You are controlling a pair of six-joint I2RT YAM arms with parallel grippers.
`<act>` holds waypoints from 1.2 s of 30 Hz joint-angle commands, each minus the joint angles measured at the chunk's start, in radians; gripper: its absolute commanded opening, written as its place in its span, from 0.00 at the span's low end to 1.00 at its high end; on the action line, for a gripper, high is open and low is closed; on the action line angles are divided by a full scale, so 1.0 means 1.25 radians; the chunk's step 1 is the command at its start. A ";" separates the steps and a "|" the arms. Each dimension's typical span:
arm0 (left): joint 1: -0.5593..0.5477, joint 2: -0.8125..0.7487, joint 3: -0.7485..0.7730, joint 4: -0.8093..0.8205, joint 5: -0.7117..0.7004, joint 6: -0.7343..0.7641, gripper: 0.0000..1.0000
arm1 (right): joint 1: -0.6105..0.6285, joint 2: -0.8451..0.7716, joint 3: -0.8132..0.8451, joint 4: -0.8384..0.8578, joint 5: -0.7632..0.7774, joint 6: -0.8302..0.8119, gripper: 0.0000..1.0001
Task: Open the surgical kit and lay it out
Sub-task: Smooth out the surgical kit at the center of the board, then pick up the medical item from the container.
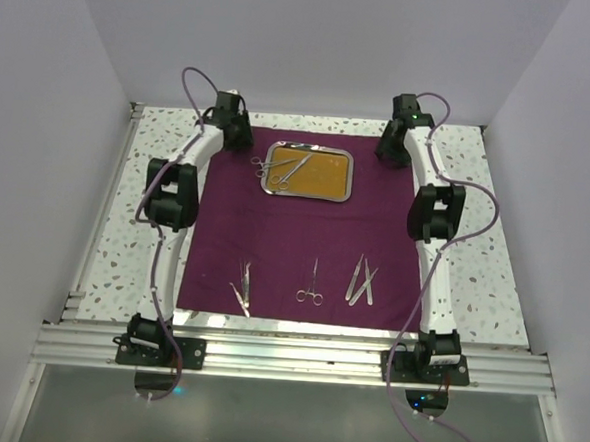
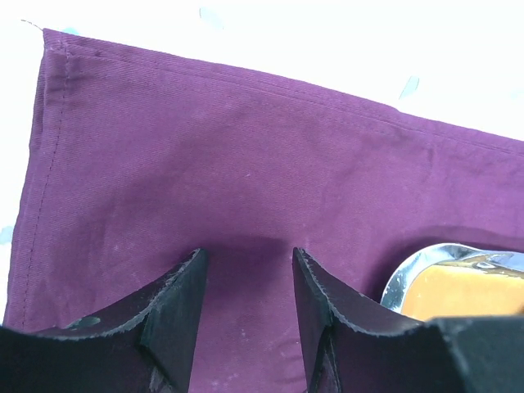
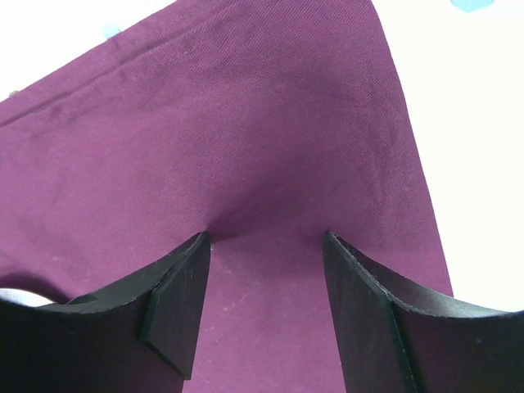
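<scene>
The dark purple cloth wrap lies spread flat on the table. The steel tray with orange-brown liner sits at its far middle, with scissors lying across its left edge. Tweezers, forceps and more tweezers lie in a row along the near edge. My left gripper is open over the cloth's far left corner, tray rim at its right. My right gripper is open over the far right corner, fingertips on or just above the cloth.
White speckled tabletop surrounds the cloth. White walls stand on the left, right and back. An aluminium rail runs along the near edge by the arm bases.
</scene>
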 commanded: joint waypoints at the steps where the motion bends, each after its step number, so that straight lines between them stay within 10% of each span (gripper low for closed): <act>1: 0.029 0.073 -0.006 -0.041 0.008 0.019 0.51 | -0.008 0.057 -0.006 0.070 -0.058 0.035 0.61; 16: 0.017 -0.232 -0.144 0.064 0.063 0.055 0.55 | -0.019 -0.230 -0.092 0.153 -0.224 0.037 0.79; 36: 0.022 -0.322 -0.461 0.218 0.339 0.000 0.52 | -0.018 -0.716 -0.639 0.149 -0.237 0.024 0.79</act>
